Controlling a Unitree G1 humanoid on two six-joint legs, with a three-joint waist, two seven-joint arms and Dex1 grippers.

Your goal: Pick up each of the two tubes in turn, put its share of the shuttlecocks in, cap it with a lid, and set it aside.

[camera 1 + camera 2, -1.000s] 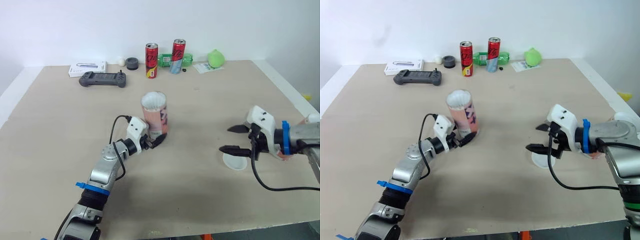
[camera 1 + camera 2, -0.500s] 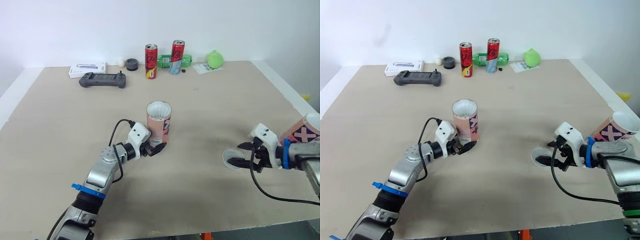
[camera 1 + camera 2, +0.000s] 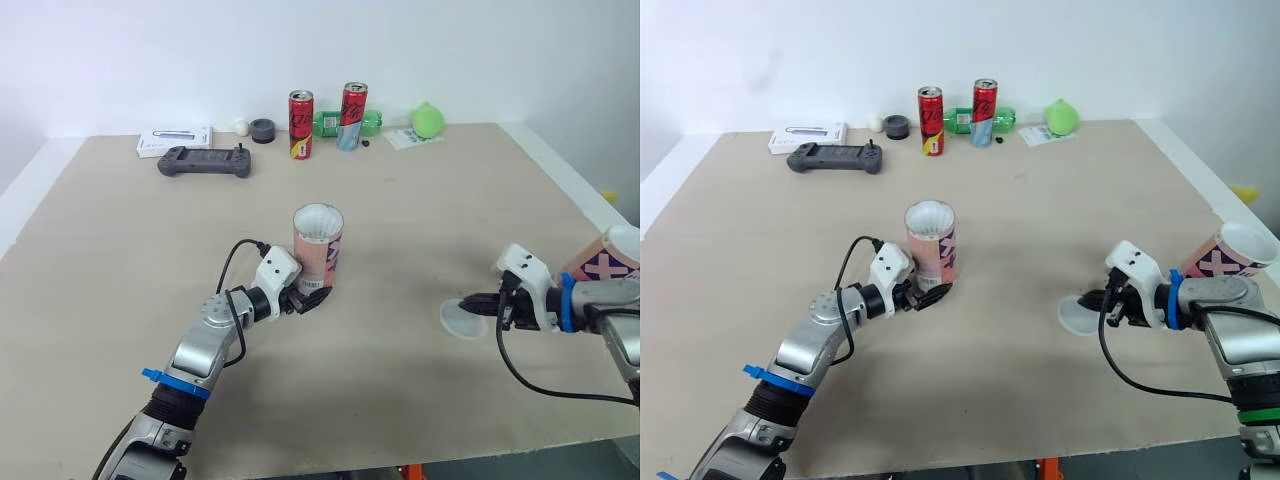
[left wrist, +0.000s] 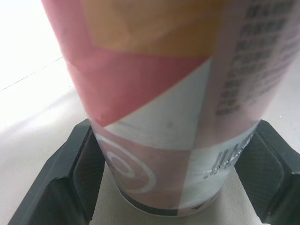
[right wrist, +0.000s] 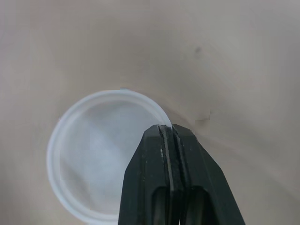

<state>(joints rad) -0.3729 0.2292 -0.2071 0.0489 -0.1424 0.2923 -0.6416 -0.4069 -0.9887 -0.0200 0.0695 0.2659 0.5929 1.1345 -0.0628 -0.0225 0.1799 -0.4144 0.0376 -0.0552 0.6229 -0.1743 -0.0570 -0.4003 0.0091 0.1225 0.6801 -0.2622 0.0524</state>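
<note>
Closed now, the right gripper has pinched the rim of the lid at four o'clock. Left gripper clamps the base of the upright tube mid-table, white showing at its mouth, likely shuttlecocks. Capping looks next. The second tube waits at three o'clock, cans at twelve.

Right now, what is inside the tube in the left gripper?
The tube, held at its base by the left gripper, shows something white at its open top, too unclear to name. Its wall hides everything lower.
</note>
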